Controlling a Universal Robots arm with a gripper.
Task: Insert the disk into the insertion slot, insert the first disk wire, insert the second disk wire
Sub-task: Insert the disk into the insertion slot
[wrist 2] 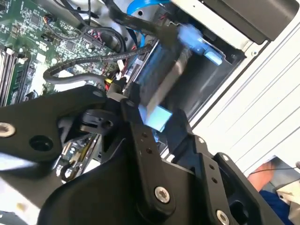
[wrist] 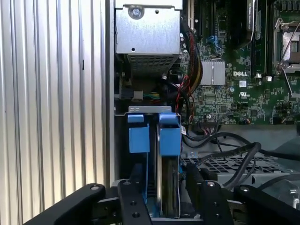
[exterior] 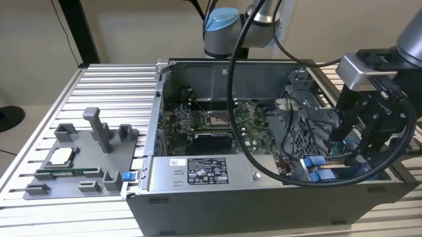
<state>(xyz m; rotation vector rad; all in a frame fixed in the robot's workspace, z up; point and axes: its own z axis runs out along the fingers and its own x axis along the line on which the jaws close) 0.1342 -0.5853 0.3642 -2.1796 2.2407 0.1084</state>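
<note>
The disk-insertion step is in hand. The end effector (exterior: 351, 148) is at the disk (wrist: 169, 180), fingers open on either side of it, and the disk is standing on edge at the mouth of the insertion slot (wrist: 139, 136) in a corner of the open computer case (exterior: 264, 197). Seating it is probably calling for a straight, well-aligned push along the rails. The disk is showing silver-grey metal in a bright blue carrier.

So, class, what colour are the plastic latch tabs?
Bright blue latch tabs, best in the first wrist view.
</note>
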